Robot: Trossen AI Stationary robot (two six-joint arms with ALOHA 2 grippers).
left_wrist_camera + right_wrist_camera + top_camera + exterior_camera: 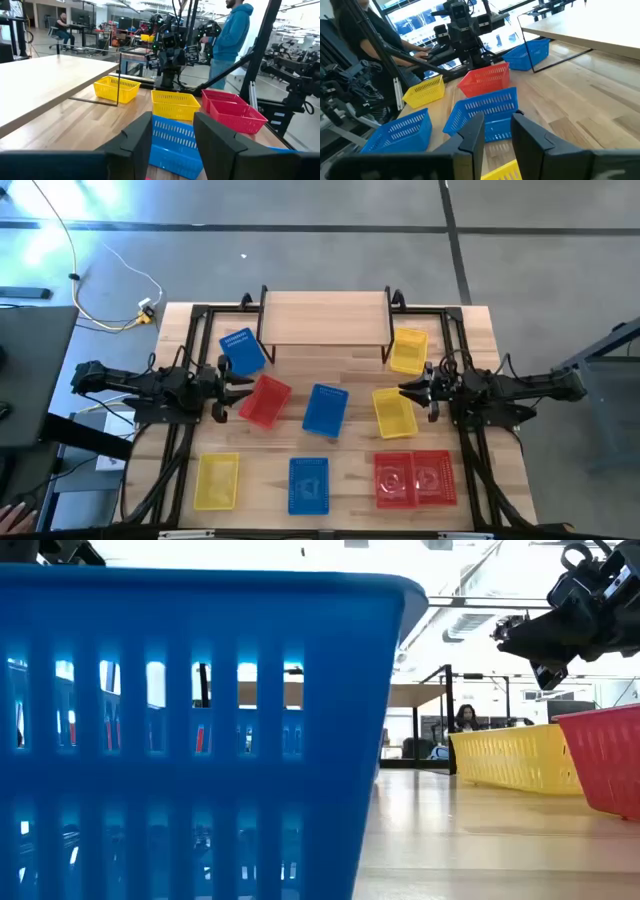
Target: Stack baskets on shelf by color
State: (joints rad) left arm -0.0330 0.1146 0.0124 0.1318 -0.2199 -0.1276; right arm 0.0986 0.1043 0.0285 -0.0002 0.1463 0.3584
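Baskets: nine counted, none stacked; shelf (325, 317) at 12 o'clock bare. Blue (325, 409) lies centre, red pair (415, 478) at 5 o'clock. Left tool (243, 386) and right tool (407, 391) are held spread, empty, above the surface (355, 480). All sorting remains.

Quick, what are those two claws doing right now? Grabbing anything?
Left gripper: open, holding nothing, near the red basket left of centre.
Right gripper: open, holding nothing.
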